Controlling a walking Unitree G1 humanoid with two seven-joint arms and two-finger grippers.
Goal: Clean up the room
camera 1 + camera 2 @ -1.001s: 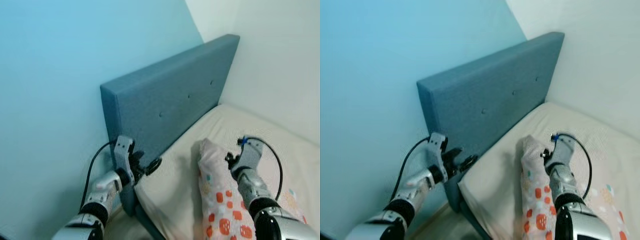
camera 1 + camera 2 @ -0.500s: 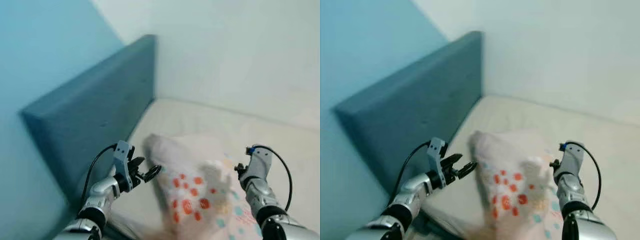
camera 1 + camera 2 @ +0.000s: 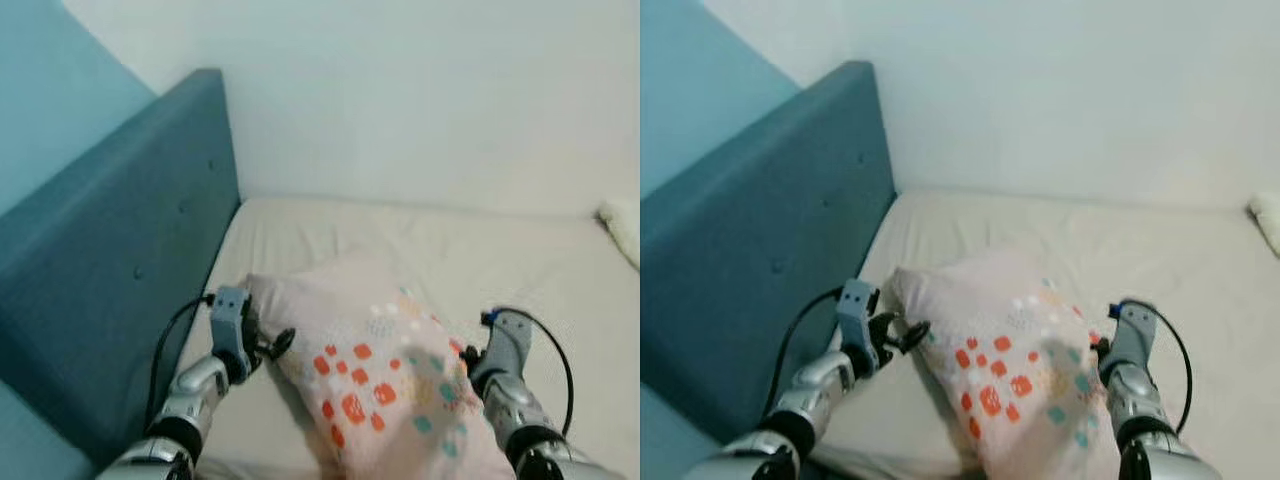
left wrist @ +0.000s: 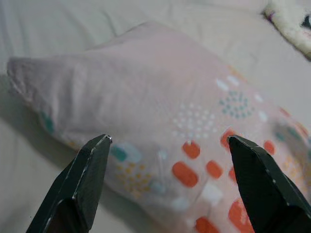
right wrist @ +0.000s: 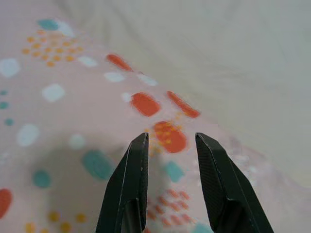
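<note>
The bed (image 3: 420,240) carries the pillow (image 3: 385,385), its long axis running from near the headboard (image 3: 110,260) toward the robot. It lies between both grippers — left gripper (image 4: 170,179) spread wide beside its corner, right gripper (image 5: 171,182) narrowly parted over its patterned side.

The pillow (image 3: 385,385) still lies across the mattress (image 3: 420,235) near its headboard (image 3: 120,260) edge. The left gripper (image 4: 167,182) is brought near its corner, fingers spread.
</note>
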